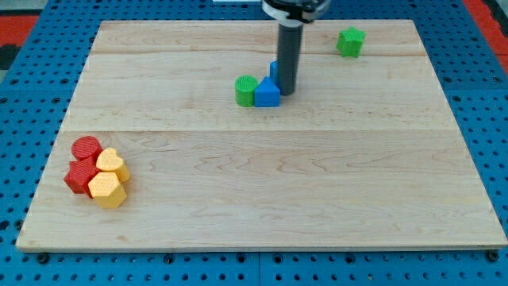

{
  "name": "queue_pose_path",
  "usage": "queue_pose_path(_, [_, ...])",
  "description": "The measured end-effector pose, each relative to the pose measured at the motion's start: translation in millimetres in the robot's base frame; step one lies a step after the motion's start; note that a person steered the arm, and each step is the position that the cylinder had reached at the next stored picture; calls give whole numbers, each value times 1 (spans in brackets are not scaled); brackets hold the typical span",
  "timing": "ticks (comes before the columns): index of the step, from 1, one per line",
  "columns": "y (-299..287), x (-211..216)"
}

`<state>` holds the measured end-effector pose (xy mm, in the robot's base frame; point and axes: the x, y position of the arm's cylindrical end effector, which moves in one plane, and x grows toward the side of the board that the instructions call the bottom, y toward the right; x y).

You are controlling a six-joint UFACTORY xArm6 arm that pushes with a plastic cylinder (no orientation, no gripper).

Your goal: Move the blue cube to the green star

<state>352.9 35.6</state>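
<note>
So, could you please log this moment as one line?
my tip touching blue triangle | triangle beside green cylinder | green star far right

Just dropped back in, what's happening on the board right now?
My tip sits at the right edge of a blue block, which touches a green block on its left. Another blue piece peeks out behind the rod. The green star stands apart at the view's top right, so the blue cube hasn't reached it.
</note>
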Motion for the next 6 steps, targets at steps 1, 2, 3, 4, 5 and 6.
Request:
queue_pose_path(1, [4,-42])
queue_pose_path(2, [-15,-58])
queue_pose_path(3, [-53,-78])
queue_pose_path(4, [8,-84])
queue_pose_path(5, [57,-82])
queue_pose_path(6, [56,-32])
